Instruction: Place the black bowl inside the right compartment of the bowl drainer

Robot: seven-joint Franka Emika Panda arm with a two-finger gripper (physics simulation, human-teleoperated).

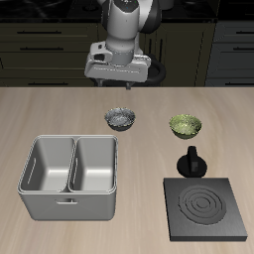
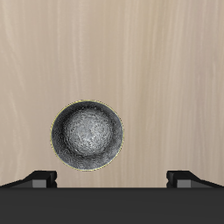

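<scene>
The black bowl (image 1: pixel 121 120) stands upright on the wooden table, just behind the bowl drainer (image 1: pixel 40 194). It has a dark rim and a grey-white speckled inside. My gripper (image 1: pixel 127 83) hangs open well above the bowl, holding nothing. In the wrist view the black bowl (image 2: pixel 86 135) lies below and a little off the middle between my fingertips (image 2: pixel 41 179), which stand wide apart around my gripper (image 2: pixel 112 180). The drainer is a grey metal tub split by a wall into two deep basins, and both hold nothing.
A yellow-green bowl (image 1: pixel 185 125) sits beside the black bowl at about the same depth. A black knobbed object (image 1: pixel 190 162) stands nearer the front, just behind a flat black stove plate (image 1: pixel 206 208) with ring marks.
</scene>
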